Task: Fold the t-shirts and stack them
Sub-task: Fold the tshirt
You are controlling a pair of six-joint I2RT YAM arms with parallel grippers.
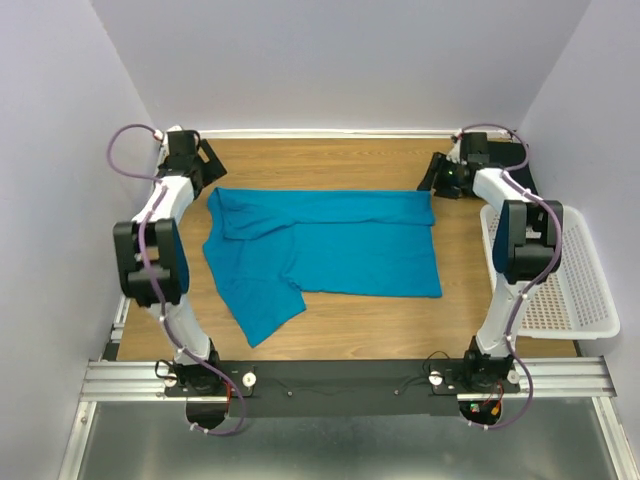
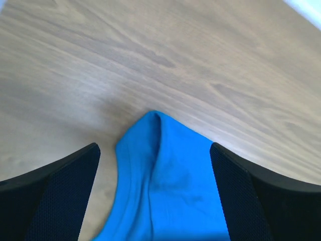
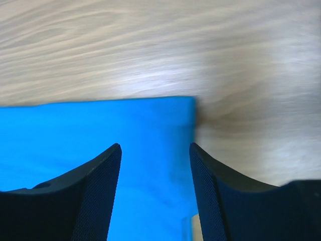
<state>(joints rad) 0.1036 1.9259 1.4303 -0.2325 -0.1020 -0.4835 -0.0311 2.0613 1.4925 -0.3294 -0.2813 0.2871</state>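
A: Tools first. State?

B: Left tool [image 2: 154, 149]: jaws wide, nothing held. A doubled corner of the bright teal-blue soft cloth t-shirt [image 1: 340, 245] lies on the wood betw. its fingers [image 2: 65, 191], not pinched. Right tool [image 3: 155, 146]: jaws apart too, narrower than the left, also empty. It hangs over the shirt's square far-right corner.

A: And where's the shirt on the light-brown wood-grain tabletop [image 1: 330, 155]?

B: Spread flat across the middle. Left tool's at its far-left corner, right tool's at its far-right corner, both near the tabletop's far edge. The white perforated plastic basket [image 1: 570, 290] sits just past the right edge, apart from the cloth. A black shirt, prob. folded, lies at the tabletop's far-right corner, behind the right tool.

A: Which way does it point?

B: Long axis runs left to right, parallel w/ the far edge. The straight end, prob. the hem, faces the right edge. The uneven end faces left, w/ a sleeve flap [image 1: 262, 310] pointing toward the near-left corner. The far strip looks folded over on itself.

A: How will it handle?

B: My guess: light, limp, no stiffness. It'd sag and drag if lifted at one point, and it creases easily. It's thin, so the pinch has to go low, right at the wood; the doubled corner gives more to bite. Not fragile, and I doubt it's slippery. I'd grab two corners of the same edge, both tools together, to keep that edge taut so the fold lands square.
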